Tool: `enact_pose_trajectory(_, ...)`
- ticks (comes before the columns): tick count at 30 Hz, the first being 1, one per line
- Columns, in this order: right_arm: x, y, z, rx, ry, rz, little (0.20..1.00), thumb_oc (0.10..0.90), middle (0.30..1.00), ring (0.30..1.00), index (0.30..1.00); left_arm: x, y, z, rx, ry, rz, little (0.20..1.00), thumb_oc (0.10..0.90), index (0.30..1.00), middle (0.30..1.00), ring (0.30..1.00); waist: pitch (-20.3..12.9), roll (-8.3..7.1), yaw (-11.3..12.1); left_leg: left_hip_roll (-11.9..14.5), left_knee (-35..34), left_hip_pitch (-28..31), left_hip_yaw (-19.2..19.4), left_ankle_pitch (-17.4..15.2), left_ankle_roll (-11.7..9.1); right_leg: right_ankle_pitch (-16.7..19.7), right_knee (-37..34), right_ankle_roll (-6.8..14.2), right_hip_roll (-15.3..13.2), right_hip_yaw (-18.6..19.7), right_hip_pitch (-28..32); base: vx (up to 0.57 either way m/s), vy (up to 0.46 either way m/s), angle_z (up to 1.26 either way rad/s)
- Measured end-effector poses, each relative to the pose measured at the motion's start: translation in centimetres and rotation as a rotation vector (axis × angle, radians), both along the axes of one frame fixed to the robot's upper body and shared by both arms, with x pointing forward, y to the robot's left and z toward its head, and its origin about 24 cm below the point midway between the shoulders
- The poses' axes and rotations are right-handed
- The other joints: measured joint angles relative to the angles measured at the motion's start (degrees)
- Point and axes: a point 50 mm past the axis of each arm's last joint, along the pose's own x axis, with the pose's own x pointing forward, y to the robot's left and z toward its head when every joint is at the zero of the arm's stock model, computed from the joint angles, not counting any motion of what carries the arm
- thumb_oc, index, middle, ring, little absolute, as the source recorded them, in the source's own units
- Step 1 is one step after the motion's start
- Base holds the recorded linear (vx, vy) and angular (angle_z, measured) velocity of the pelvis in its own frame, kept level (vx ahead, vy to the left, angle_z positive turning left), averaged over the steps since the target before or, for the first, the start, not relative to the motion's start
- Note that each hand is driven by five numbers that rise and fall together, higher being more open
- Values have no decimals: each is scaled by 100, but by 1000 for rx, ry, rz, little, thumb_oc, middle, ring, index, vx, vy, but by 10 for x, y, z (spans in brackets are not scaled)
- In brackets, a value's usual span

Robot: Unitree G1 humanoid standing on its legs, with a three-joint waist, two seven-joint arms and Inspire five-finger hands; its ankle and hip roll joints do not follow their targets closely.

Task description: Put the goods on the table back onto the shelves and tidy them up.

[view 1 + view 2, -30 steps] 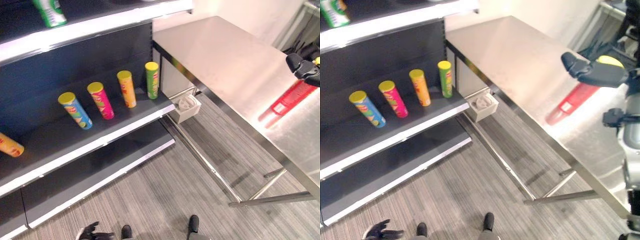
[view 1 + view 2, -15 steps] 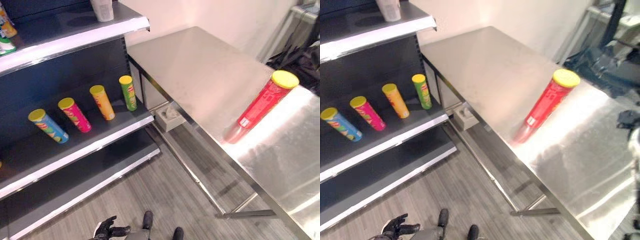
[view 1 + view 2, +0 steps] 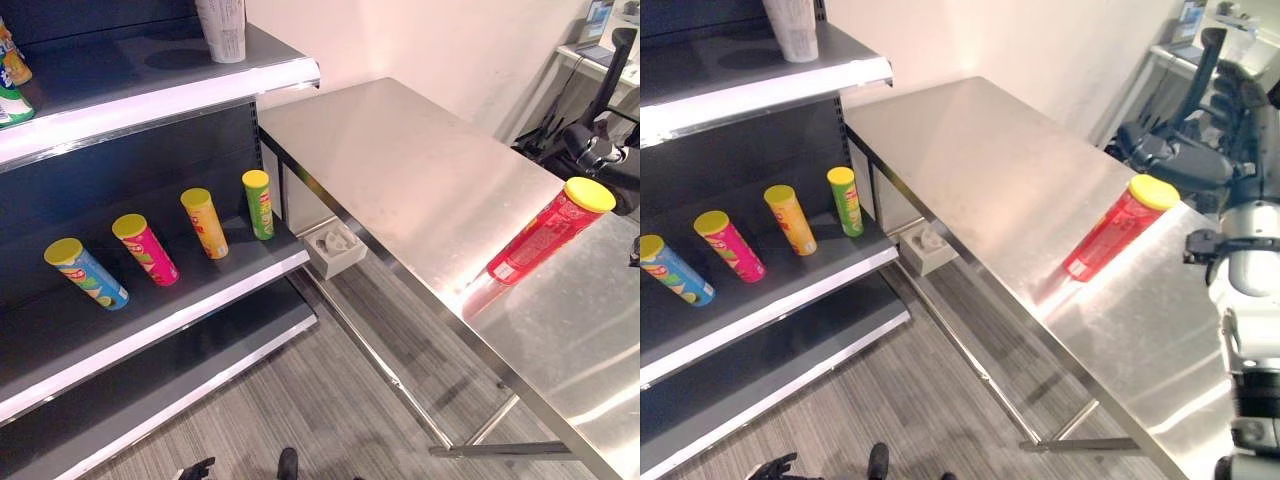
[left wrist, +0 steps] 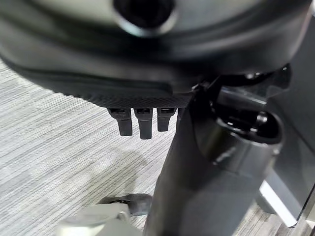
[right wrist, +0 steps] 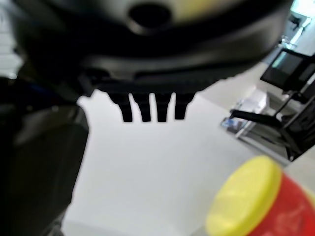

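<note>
A red can with a yellow lid (image 3: 1110, 232) stands upright near the front edge of the steel table (image 3: 980, 160). My right hand (image 3: 1175, 162) hovers just behind and above its lid, open and holding nothing. In the right wrist view the lid (image 5: 243, 199) shows past the straight fingers (image 5: 147, 109). On the middle shelf (image 3: 190, 305) stand a blue can (image 3: 86, 273), a pink can (image 3: 147, 250), an orange can (image 3: 205, 223) and a green can (image 3: 259, 204). My left hand (image 3: 770, 467) hangs low over the floor, open and idle.
The top shelf (image 3: 170, 90) carries a pale cup (image 3: 223, 27) and some goods at its left end (image 3: 8, 70). A white box (image 3: 335, 248) is fixed under the table by the shelf unit. An office chair (image 3: 1205, 60) stands behind the table. Grey floor lies between shelves and table.
The whole picture has shifted, so the camera has moved. My right hand, which lay over the red can's lid a second ago, has come off it. The can stays in place.
</note>
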Motion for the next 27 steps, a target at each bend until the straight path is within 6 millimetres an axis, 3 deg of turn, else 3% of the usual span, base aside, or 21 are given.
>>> enact_pose_trajectory(7,-6,-6,-15,-42,112,18,900,800,900,900,900,2,0,0,8,-1,-28,900,800,900,900,900,-4,0,-25,-1,0,2,0,-23,-6,1,0,-2,-1,-1,2,0,0,0)
enact_pose_trajectory(12,-12,-13,-38,-49,225,1,900,800,900,900,900,3,-1,0,8,-3,-30,900,800,900,900,900,-8,12,-71,-2,2,0,-6,-4,21,-11,-1,-6,-1,-6,0,0,0,0)
enact_pose_trajectory(18,-19,-25,-63,-35,337,-53,900,800,900,900,900,0,-1,0,6,4,-30,900,800,900,900,900,-93,178,-133,-1,0,6,-10,-23,-7,-12,-38,-6,2,-6,7,0,0,0)
enact_pose_trajectory(24,-17,-20,-83,32,353,-65,900,800,900,900,900,0,-5,-1,-1,6,-39,900,800,900,900,900,-104,200,-107,-8,0,-27,-91,-4,20,-31,-38,-5,4,-91,10,6,-1,6)
enact_pose_trajectory(26,-6,-15,-94,131,305,-98,900,800,900,900,900,1,-6,-1,-3,4,-40,900,800,900,900,900,-103,192,-94,-11,0,-21,-147,-3,17,-46,-38,-14,12,-145,44,26,-2,13)
enact_pose_trajectory(27,-5,-16,-99,140,323,-107,900,800,900,900,900,3,-6,-1,-3,-2,-41,900,800,900,900,900,-102,193,50,-12,0,-19,-157,-16,-2,-50,-38,-14,13,-153,49,23,-1,10)
